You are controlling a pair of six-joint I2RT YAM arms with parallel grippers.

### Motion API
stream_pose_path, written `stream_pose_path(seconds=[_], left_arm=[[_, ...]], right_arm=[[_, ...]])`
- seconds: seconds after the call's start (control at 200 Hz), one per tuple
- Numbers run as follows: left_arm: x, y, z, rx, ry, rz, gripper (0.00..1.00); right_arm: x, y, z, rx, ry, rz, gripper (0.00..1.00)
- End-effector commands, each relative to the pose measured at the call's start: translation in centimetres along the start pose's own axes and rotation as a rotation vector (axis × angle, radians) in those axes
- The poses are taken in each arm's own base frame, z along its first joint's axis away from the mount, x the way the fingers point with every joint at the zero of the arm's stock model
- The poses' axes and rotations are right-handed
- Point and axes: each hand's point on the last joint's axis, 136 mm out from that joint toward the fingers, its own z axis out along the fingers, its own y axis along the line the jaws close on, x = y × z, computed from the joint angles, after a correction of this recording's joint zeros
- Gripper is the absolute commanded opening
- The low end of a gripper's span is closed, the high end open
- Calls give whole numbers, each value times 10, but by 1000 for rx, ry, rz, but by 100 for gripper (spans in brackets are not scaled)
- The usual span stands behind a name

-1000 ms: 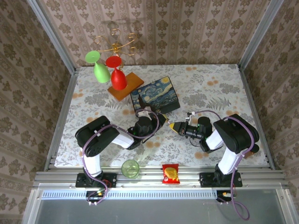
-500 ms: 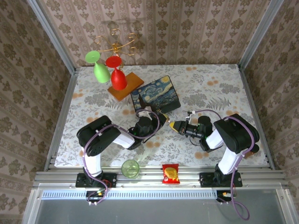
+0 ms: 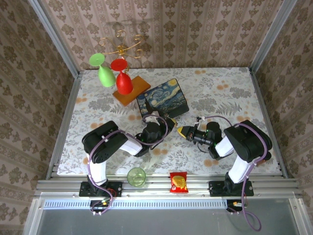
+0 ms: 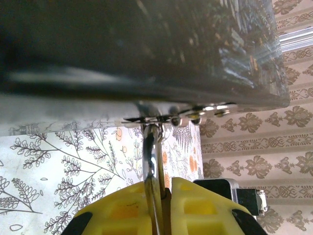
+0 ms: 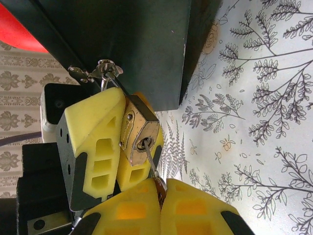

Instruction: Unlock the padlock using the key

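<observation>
Left claw (image 4: 159, 190) grips the padlock (image 5: 139, 129), right claw (image 5: 159, 190) pinches the key (image 5: 150, 164) in it — hard against the box (image 5: 132, 44) edge.

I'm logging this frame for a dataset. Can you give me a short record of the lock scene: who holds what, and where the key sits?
padlock: hangs from the hasp on the painted box
key: tip inside the padlock's keyhole
left end effector: shut on the padlock
right end effector: shut on the key
lock state: locked or open, cannot tell
</observation>
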Motion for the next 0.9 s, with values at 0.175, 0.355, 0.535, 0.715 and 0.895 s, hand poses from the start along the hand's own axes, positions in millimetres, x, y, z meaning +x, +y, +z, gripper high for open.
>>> stream_pose_path(seconds=[0.175,0.355,0.535,0.715,0.895], left_arm=[[20,-34,3,119,74,-45,0],[24,-33,1,97,88,-11,0],[26,-30,3,92,91,-14,0],[30,-38,5,110,110,-14,0],[26,-47,4,128,102,-15,0]], right_arm=[[-11,16,0,-45,-19,-80,0],[-13,13,1,-43,-4,-74,0],[-9,13,0,-14,18,-100,0],[-3,4,2,96,67,-132,0],[-1,-3,2,147,91,-128,0]])
